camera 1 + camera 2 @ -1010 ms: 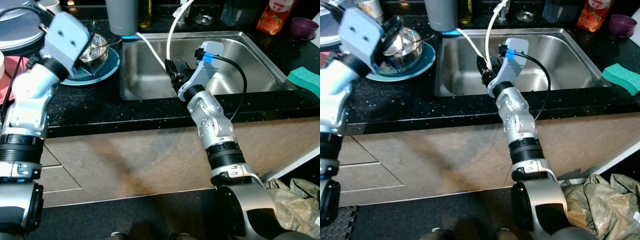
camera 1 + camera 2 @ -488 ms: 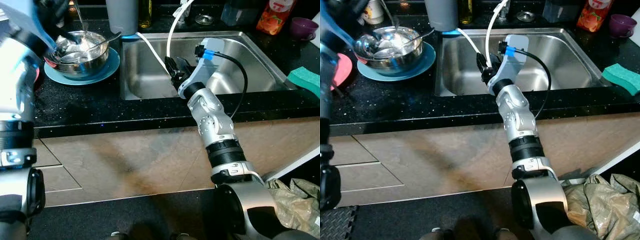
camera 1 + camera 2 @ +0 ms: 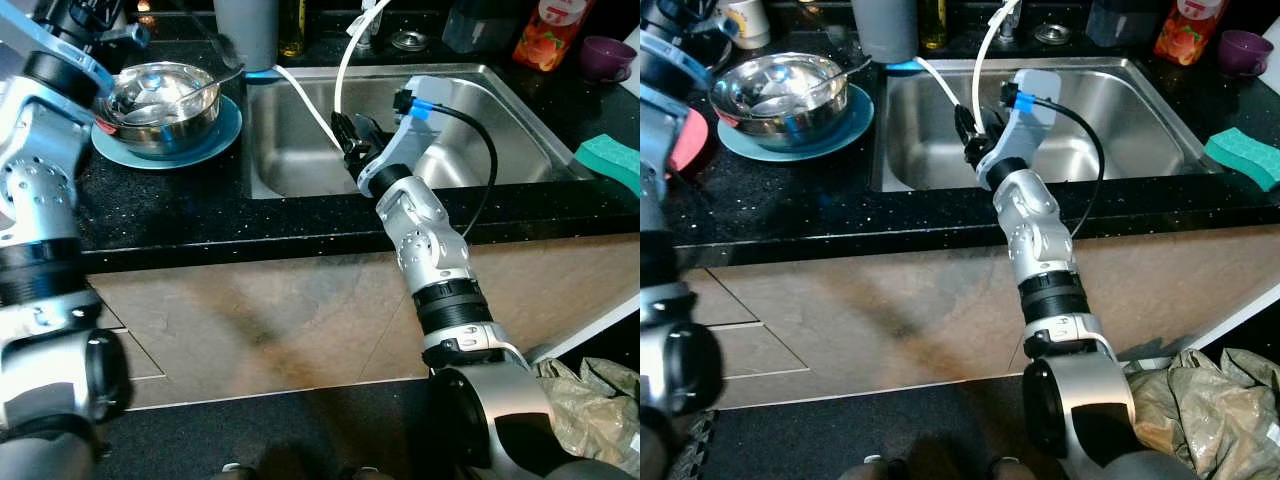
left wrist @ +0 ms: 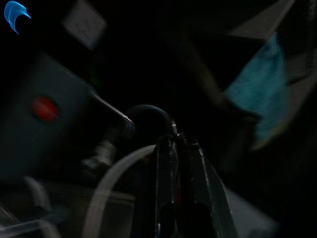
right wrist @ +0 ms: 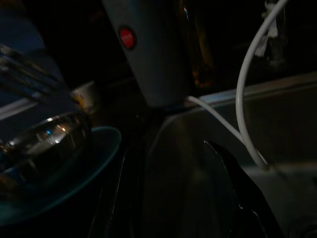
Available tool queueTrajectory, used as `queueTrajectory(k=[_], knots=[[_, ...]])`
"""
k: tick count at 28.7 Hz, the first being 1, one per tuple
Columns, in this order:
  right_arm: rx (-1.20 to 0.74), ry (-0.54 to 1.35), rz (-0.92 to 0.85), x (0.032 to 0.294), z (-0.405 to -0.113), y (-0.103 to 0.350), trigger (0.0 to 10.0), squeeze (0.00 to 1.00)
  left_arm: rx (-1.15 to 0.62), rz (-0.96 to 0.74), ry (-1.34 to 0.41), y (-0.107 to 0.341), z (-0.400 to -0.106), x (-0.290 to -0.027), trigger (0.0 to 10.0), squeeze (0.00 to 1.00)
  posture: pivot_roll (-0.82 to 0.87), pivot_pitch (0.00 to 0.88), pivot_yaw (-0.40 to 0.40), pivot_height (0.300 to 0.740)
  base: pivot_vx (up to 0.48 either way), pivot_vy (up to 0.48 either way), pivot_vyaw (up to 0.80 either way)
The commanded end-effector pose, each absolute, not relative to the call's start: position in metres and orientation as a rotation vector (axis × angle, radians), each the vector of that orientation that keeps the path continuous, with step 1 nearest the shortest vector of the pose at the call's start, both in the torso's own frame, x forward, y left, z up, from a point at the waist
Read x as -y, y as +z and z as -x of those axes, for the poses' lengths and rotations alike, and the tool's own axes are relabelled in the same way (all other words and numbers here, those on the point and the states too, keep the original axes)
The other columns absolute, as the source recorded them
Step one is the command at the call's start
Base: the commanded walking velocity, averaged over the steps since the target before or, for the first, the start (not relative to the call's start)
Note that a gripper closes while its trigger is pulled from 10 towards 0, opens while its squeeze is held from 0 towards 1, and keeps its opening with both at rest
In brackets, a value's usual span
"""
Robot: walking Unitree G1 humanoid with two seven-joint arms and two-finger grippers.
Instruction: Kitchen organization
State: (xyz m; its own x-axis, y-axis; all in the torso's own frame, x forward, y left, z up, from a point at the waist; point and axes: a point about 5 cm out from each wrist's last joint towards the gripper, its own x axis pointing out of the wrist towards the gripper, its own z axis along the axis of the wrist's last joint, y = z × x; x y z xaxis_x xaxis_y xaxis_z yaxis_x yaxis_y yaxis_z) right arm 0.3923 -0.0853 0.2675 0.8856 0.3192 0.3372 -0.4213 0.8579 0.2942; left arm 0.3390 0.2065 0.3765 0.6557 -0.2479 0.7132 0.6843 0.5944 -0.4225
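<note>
Hose [image 3: 340,75] sits just beside your right gripper [image 3: 352,135], jaws spread; left gripper [image 4: 177,148] pressed together; snagging it could tug the tap

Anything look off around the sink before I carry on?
A white hose loops from the faucet area down into the sink, right beside the right pincer. The steel bowl sits neatly on its blue plate; nothing spilled.

G1 arms: silver, black joints
Right arm [image 3: 430,250]: silver segments, black rings, black cable into blue connector; left arm [image 3: 40,170] matches, screw holes visible.
</note>
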Motion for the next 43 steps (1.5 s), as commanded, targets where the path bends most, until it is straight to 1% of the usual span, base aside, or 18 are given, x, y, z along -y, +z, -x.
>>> queueTrajectory(k=[1, 4, 5, 6, 7, 9, 11, 16, 21, 23, 25, 26, 27, 29, 31, 34, 38, 43], knots=[[0.334, 0.394, -0.406, 0.088, -0.39, 0.275, 10.0, 0.0, 0.652, 0.814, -0.628, 0.381, -0.335, -0.205, 0.0, 0.0, 0.02, 0.13, -0.022, 0.74, 0.0, 0.0, 0.0], [0.345, 0.389, -0.431, 0.089, -0.389, 0.277, 10.0, 0.0, 0.631, 0.826, -0.623, 0.374, -0.336, -0.203, 0.0, 0.0, 0.02, 0.13, -0.015, 0.74, 0.0, 0.0, 0.0], [0.343, 0.39, -0.455, 0.089, -0.388, 0.277, 10.0, 0.0, 0.611, 0.897, -0.597, 0.367, -0.338, -0.204, 0.0, 0.0, 0.02, 0.132, -0.015, 0.74, 0.0, 0.0, 0.0], [0.327, 0.408, -0.478, 0.087, -0.387, 0.276, 10.0, 1.0, 0.597, 0.971, -0.558, 0.361, -0.341, -0.207, 0.0, 0.0, 0.02, 0.131, -0.015, 0.74, 0.0, 0.0, 0.0], [0.327, 0.408, -0.478, 0.087, -0.387, 0.276, 10.0, 1.0, 0.597, 0.971, -0.558, 0.361, -0.341, -0.207, 0.0, 0.0, 0.02, 0.131, -0.015, 0.74, 0.0, 0.0, 0.0], [0.309, 0.452, -0.535, 0.082, -0.383, 0.274, 10.0, 1.0, 0.579, 1.066, -0.444, 0.344, -0.348, -0.219, 0.0, 0.0, 0.02, 0.133, -0.014, 0.74, 0.0, 0.0, 0.0], [0.292, 0.472, -0.607, 0.077, -0.381, 0.272, 10.0, 1.0, 0.588, 1.099, -0.39, 0.336, -0.349, -0.226, 0.0, 0.0, 0.01, 0.131, -0.013, 0.74, 0.0, 0.0, 0.0], [0.272, 0.54, -0.768, 0.068, -0.374, 0.276, 10.0, 1.0, 0.595, 1.104, -0.427, 0.335, -0.343, -0.222, 0.0, 0.0, 0.01, 0.126, -0.013, 0.74, 0.0, 0.0, 0.0], [0.27, 0.567, -0.793, 0.064, -0.37, 0.278, 10.0, 1.0, 0.597, 1.099, -0.446, 0.334, -0.34, -0.218, 0.0, 0.0, 0.01, 0.125, -0.012, 0.74, 0.0, 0.0, 0.0], [0.264, 0.59, -0.813, 0.061, -0.368, 0.279, 10.0, 1.0, 0.599, 1.138, -0.467, 0.333, -0.337, -0.211, 0.0, 0.0, 0.01, 0.119, -0.014, 0.74, 0.0, 0.0, 0.0], [0.244, 0.604, -0.872, 0.058, -0.366, 0.279, 10.0, 1.0, 0.6, 1.157, -0.49, 0.333, -0.335, -0.206, 0.0, 0.0, 0.01, 0.116, -0.014, 0.74, 0.0, 0.0, 0.0], [0.178, 0.621, -0.988, 0.055, -0.365, 0.277, 10.0, 1.0, 0.607, 1.197, -0.515, 0.334, -0.334, -0.203, 0.0, 0.0, 0.01, 0.112, -0.014, 0.74, 0.0, 0.0, 0.0], [0.178, 0.621, -0.988, 0.055, -0.365, 0.277, 10.0, 1.0, 0.607, 1.197, -0.515, 0.334, -0.334, -0.203, 0.0, 0.0, 0.01, 0.112, -0.014, 0.74, 0.0, 0.0, 0.0], [0.094, 0.662, -1.105, 0.05, -0.363, 0.275, 10.0, 1.0, 0.612, 1.257, -0.538, 0.335, -0.333, -0.203, 0.0, 0.0, 0.01, 0.11, -0.013, 0.74, 0.0, 0.0, 0.0], [0.033, 0.699, -1.191, 0.047, -0.36, 0.274, 10.0, 0.0, 0.595, 1.316, -0.548, 0.333, -0.333, -0.202, 0.0, 0.0, 0.02, 0.106, -0.011, 0.74, 0.0, 0.0, 0.0], [0.013, 0.697, -1.26, 0.046, -0.36, 0.274, 10.0, 0.0, 0.544, 1.352, -0.536, 0.327, -0.336, -0.201, 0.0, 0.0, 0.02, 0.105, -0.009, 0.74, 0.0, 0.0, 0.0], [0.006, 0.685, -1.35, 0.047, -0.362, 0.274, 10.0, 0.0, 0.522, 1.331, -0.546, 0.323, -0.337, -0.199, 0.0, 0.0, 0.02, 0.111, -0.009, 0.74, 0.0, 0.0, 0.0], [0.018, 0.712, -1.397, 0.051, -0.36, 0.277, 10.0, 0.0, 0.506, 1.333, -0.523, 0.32, -0.338, -0.198, 0.0, 0.0, 0.02, 0.117, -0.011, 0.74, 0.0, 0.0, 0.0]])
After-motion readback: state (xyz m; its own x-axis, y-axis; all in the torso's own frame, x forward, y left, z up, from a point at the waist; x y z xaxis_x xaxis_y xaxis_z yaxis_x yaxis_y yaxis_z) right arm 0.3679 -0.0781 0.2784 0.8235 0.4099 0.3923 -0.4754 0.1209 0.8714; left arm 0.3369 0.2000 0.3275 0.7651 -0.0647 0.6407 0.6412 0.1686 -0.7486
